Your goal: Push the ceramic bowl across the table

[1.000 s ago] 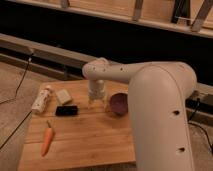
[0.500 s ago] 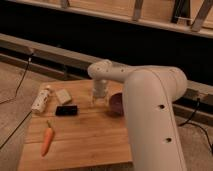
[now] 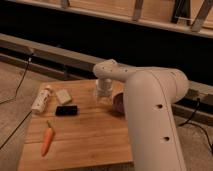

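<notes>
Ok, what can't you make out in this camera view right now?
- ceramic bowl: only its left part shows; the robot's arm covers the rest.
- gripper: it is over the far side of the table, just left of the bowl; I cannot tell whether it touches the bowl.
- table: its right edge is hidden behind the arm.
- black object: too dark and small to identify.
</notes>
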`<state>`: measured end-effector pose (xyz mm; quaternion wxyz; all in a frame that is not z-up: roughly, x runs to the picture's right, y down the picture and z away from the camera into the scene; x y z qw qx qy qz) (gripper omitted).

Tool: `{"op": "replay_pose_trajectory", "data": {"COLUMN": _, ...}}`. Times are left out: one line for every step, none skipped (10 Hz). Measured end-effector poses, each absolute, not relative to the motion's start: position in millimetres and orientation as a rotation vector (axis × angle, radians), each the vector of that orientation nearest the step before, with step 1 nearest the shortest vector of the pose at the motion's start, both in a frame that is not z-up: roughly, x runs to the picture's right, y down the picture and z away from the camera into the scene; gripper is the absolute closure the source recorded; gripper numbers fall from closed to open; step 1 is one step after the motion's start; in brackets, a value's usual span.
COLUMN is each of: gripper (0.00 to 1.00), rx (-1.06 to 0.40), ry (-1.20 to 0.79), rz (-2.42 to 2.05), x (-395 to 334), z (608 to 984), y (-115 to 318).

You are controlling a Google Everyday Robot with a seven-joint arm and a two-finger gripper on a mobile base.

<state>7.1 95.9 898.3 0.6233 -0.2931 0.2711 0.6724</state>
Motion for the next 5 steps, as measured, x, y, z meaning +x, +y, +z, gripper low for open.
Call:
{"op": "replay_pose_trajectory", "data": {"gripper": 0.35, "rx": -0.666, "ry": 0.628, "rz": 1.560, "x": 14.3, "z": 897.9, "y": 95.2}}
{"op": "replay_pose_trajectory", "data": {"gripper": 0.35, "rx": -0.659, "ry": 0.636, "rz": 1.579, "x": 23.2, "z": 896.9, "y": 95.1}}
{"op": "replay_pose_trajectory", "data": {"gripper": 0.35, "rx": -0.652, "ry": 0.644, "rz": 1.596, "x": 32.0, "z": 896.1, "y": 96.1}}
{"op": "replay_pose_trajectory", "data": {"gripper": 0.35, "rx": -0.645, "ry": 0.652, "rz": 1.613, "x": 41.0, "z": 895.4, "y": 97.5}}
{"op": "replay_pose_trajectory", "data": {"gripper": 0.35, "rx": -0.639, "ry": 0.661, "rz": 1.629, "x": 49.8, "z": 894.7, "y": 99.1}}
